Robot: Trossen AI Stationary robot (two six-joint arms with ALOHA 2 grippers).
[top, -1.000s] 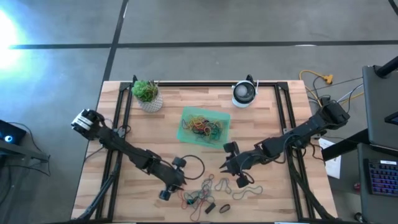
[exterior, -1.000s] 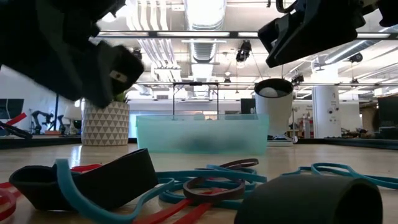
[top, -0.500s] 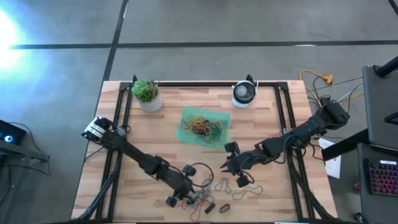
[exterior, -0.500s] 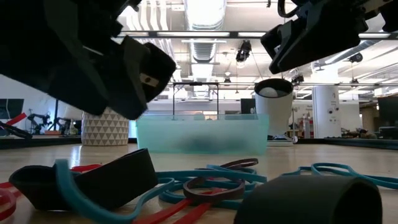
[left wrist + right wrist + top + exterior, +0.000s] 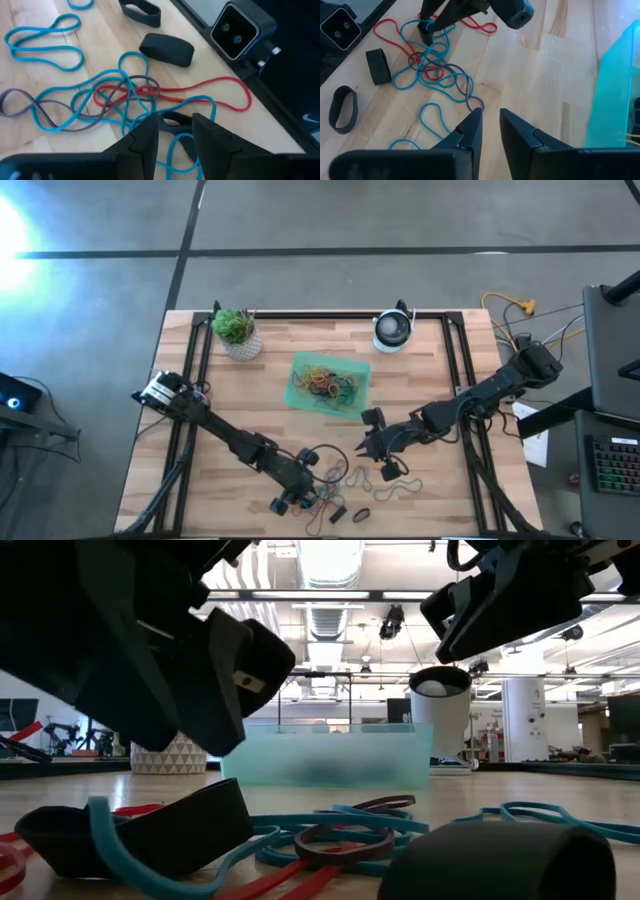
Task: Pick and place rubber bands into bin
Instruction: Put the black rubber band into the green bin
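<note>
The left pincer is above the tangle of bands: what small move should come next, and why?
Probably lower the left pincer a little and close it: its fingers stand apart directly over the tangled rubber bands on the table, with nothing held.

Matt wood table [image 5: 430, 370], translucent plastic bin [image 5: 296, 392], rubber bands [image 5: 130, 95].

A wooden desk [image 5: 250, 395] with a black frame stands on a grey floor [image 5: 320, 220]. At its far edge sit a small white pot with a green plant [image 5: 238, 333] and a round white and dark device [image 5: 392, 331]. A camera [image 5: 242, 31] sits at the near edge. Yellow cables [image 5: 515, 310] lie beside the desk; a keyboard [image 5: 612, 465] is off to the right.
</note>
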